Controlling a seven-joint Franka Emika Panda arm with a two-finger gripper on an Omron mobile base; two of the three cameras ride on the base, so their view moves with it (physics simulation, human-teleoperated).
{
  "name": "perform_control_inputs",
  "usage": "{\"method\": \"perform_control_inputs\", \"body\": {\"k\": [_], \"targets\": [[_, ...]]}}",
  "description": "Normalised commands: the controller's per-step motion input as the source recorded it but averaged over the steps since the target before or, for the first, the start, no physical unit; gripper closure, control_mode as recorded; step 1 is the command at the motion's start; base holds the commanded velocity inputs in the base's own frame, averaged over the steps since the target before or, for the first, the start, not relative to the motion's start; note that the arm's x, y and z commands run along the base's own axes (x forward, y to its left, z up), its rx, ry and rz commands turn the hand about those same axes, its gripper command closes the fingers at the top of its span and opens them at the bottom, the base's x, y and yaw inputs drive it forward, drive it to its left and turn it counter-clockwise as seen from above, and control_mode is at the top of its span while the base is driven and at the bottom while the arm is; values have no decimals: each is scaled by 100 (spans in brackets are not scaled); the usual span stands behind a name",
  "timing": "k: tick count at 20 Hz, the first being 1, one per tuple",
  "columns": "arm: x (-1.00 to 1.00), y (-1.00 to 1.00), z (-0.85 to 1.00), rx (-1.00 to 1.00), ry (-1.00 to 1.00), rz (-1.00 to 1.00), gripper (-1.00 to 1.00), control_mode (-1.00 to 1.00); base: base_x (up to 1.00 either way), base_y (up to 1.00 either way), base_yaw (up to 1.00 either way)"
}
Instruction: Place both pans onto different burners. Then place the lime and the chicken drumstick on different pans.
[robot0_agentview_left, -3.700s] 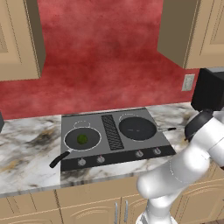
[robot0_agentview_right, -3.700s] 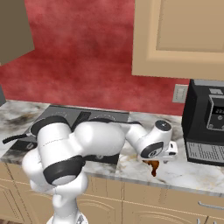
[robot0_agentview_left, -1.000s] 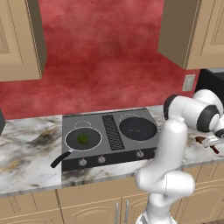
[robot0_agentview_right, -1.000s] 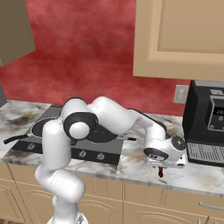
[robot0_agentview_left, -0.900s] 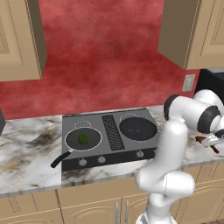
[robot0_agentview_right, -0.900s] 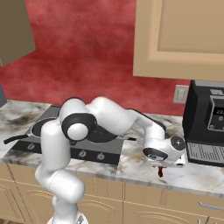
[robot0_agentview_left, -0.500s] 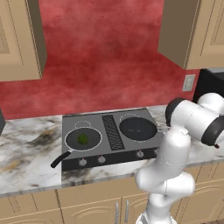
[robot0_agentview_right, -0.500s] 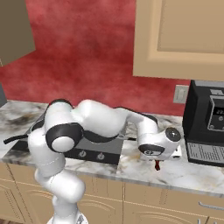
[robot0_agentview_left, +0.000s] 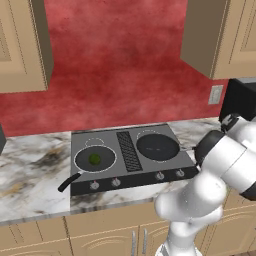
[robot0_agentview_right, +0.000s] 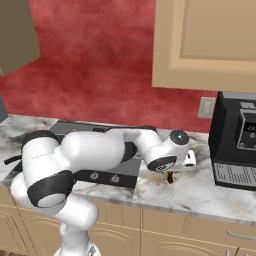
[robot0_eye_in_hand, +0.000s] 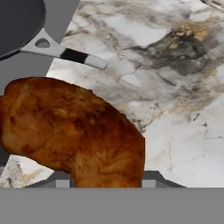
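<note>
The chicken drumstick (robot0_eye_in_hand: 74, 131) is looking glossy reddish-brown, filling the lower left of the hand view. The gripper (robot0_agentview_right: 170, 175) is clamping it, hanging it at centre right over the marble counter (robot0_agentview_right: 210, 190), the arm folding low. Its long axis is running sideways, from the fingers to the left.

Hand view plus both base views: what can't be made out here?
- Drumstick in the right base view: a small dark-red bit hanging under the claw; its shape is too small to read.
- Right pan: its handle end is hidden by the arm in the left base view.
- Lime: small, no surface detail.
</note>
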Motion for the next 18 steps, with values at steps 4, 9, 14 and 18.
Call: {"method": "perform_control_inputs", "body": {"k": [4, 9, 14, 18], "targets": [[0, 51, 27, -6, 0, 2, 100, -100, 0, 0, 0], [13, 52, 31, -2, 0, 3, 100, -100, 0, 0, 0], [25, 51, 25, 0, 0, 4, 100, -100, 0, 0, 0], [27, 48, 20, 0, 0, 5, 100, -100, 0, 0, 0]]}}
